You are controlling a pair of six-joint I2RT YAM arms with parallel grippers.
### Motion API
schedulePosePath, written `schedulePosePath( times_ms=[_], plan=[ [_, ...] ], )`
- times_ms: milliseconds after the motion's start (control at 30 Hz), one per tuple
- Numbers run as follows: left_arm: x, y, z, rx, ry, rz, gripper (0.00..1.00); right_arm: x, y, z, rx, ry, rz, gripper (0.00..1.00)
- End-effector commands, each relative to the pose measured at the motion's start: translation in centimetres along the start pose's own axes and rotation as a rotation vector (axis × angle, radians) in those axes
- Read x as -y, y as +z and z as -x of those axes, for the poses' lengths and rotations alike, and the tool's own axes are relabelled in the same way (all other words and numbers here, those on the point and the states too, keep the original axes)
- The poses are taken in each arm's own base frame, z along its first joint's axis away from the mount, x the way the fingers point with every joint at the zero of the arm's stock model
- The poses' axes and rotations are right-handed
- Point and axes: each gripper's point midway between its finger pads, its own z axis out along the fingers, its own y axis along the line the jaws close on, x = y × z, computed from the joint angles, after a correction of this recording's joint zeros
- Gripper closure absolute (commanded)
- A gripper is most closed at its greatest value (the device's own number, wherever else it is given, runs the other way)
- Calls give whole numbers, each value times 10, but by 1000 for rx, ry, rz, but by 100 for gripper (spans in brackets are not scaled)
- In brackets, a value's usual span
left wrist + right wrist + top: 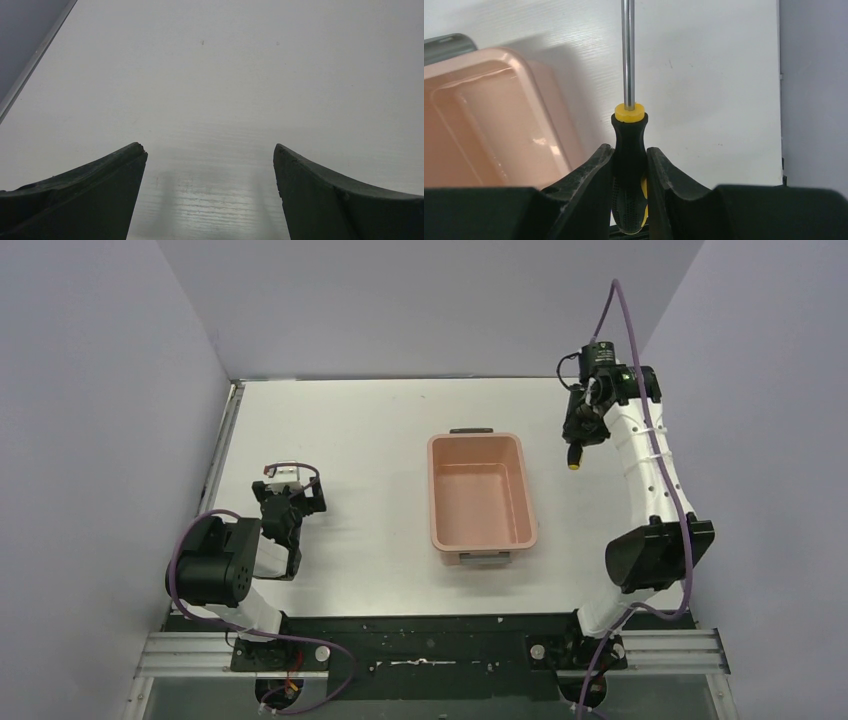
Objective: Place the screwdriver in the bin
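My right gripper (629,150) is shut on the black-and-yellow handle of the screwdriver (629,131), whose thin metal shaft runs up out of the wrist camera's view. From above, the right gripper (583,432) hangs over the table just right of the bin's far end, with the screwdriver (573,463) sticking out below it. The salmon-pink bin (433,502) stands mid-table and looks empty; its far right corner (526,62) shows left of the held tool. My left gripper (210,150) is open over bare table, and in the top view it (290,502) sits low at the left.
Grey walls close in the table on three sides. The table's right edge (780,100) runs close beside the right gripper. The bin has a grey handle at its far end (471,430) and another at its near end (484,557).
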Motion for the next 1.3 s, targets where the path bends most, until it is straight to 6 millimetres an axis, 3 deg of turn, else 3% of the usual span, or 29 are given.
schedulePosePath(
  times_ms=[0,100,167,267,400,700,967,1133,1267],
  plan=[
    [-1,3,13,45,-3,3,3,-63,-34,-4,73,-2,133,100],
    [-1,3,14,46,-2,3,3,-140,-57,-14,136,-57,322,100],
    [-1,3,13,44,-2,3,3,-177,-70,-23,161,-87,404,100],
    [-1,3,13,44,-1,2,3,-200,-73,-35,170,-120,416,100],
    [-1,3,13,44,-1,3,3,-216,-58,-60,158,-124,431,100],
    [-1,3,13,44,-2,3,3,-203,39,-135,16,-153,312,100],
    [-1,3,13,45,-2,3,3,-189,116,-186,-93,-178,235,100],
    [-1,3,14,46,-2,3,3,-179,131,-195,-113,-178,194,98],
    [-1,3,13,45,-2,3,3,-177,127,-191,-95,-169,185,76]
  ],
)
